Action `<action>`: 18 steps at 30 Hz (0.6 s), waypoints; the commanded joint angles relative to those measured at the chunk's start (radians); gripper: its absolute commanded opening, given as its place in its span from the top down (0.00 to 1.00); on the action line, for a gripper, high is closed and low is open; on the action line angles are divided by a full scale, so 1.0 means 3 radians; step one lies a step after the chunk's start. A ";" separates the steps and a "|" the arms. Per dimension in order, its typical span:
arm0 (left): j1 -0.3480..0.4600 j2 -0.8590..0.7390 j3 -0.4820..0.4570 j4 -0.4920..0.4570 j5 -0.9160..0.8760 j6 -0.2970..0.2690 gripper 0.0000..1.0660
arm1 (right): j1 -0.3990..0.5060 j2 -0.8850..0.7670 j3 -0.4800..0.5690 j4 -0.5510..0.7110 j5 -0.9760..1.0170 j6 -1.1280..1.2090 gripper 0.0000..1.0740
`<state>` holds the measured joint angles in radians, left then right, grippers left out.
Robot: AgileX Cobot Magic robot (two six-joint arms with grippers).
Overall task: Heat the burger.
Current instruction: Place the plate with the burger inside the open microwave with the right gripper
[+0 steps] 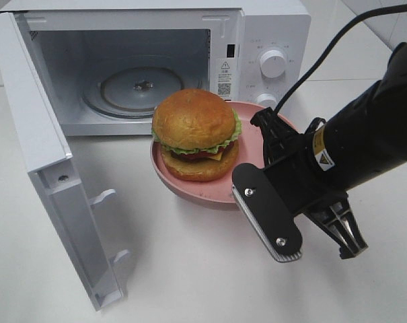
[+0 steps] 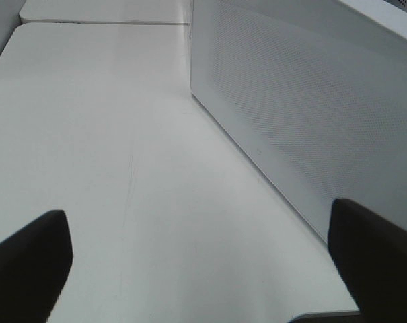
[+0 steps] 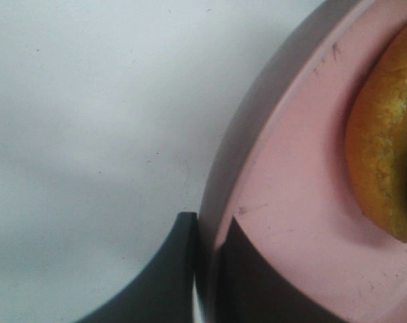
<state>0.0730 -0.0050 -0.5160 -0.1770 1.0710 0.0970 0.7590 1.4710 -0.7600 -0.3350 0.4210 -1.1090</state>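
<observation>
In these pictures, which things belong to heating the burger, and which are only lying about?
For the job:
- burger
- pink plate under it
- open microwave
- right gripper, shut on the plate's rim

Not in use:
- left gripper, open above the white table
- nothing else lies loose in view

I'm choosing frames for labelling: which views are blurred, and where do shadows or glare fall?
Exterior high: sharp, evenly lit, soft sheen on the burger bun, faint shadow under the pink plate. Left wrist: perforated panel crisp, left gripper fingers dark and blurred. Right wrist: soft throughout, a grey shadow along the plate's rim by the right gripper.
</observation>
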 commanded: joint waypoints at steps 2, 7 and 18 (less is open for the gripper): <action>0.0003 -0.0060 0.0003 -0.0017 0.0000 -0.0017 0.08 | -0.0010 0.0167 -0.0223 -0.0043 -0.0263 -0.0037 1.00; 0.0003 -0.0060 0.0003 -0.0017 0.0000 -0.0017 0.08 | -0.0010 0.0393 -0.0443 -0.0043 -0.0280 -0.0020 1.00; 0.0003 -0.0060 0.0003 -0.0017 0.0000 -0.0017 0.08 | -0.0010 0.0857 -0.0997 -0.0043 -0.0277 -0.0010 1.00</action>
<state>0.0730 -0.0050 -0.5160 -0.1770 1.0710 0.0970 0.7580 1.7140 -1.0090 -0.3380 0.3970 -1.1110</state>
